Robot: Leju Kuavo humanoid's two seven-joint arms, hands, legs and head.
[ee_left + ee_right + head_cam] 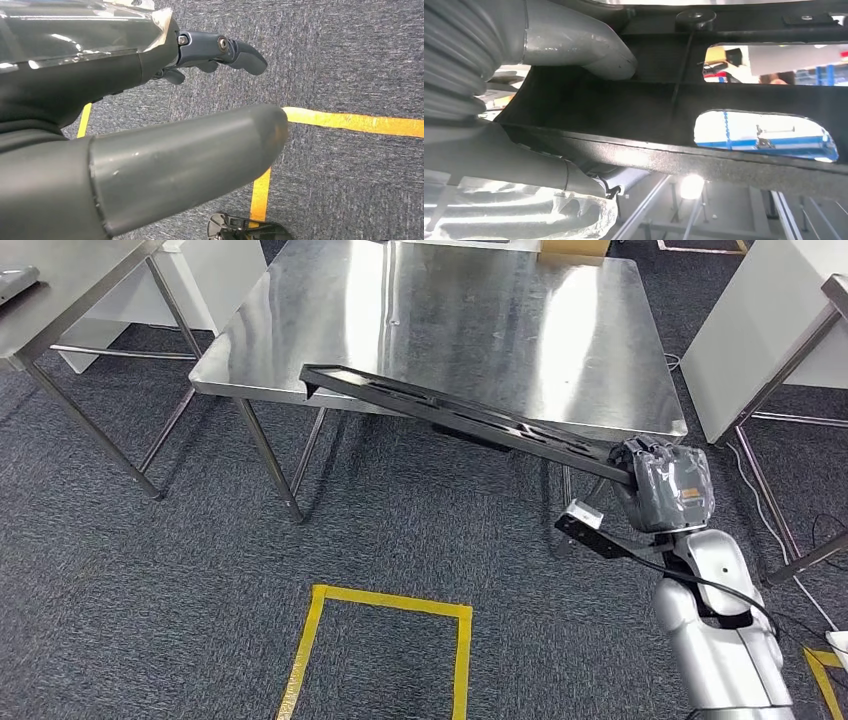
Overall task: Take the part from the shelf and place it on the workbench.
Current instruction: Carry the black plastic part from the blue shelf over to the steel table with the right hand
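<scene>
We hold the part [470, 420], a long black slotted bar, in our right hand [668, 485], which grips its near end. The bar reaches up and to the left from the hand, and its far end, with a small downturned lip, lies over the near left corner of the workbench [480, 320]. The workbench is a steel table with a shiny top. A second steel table [60, 290] stands to its left. On the grey carpet [150, 590] below, yellow tape [390, 602] marks a square outline.
</scene>
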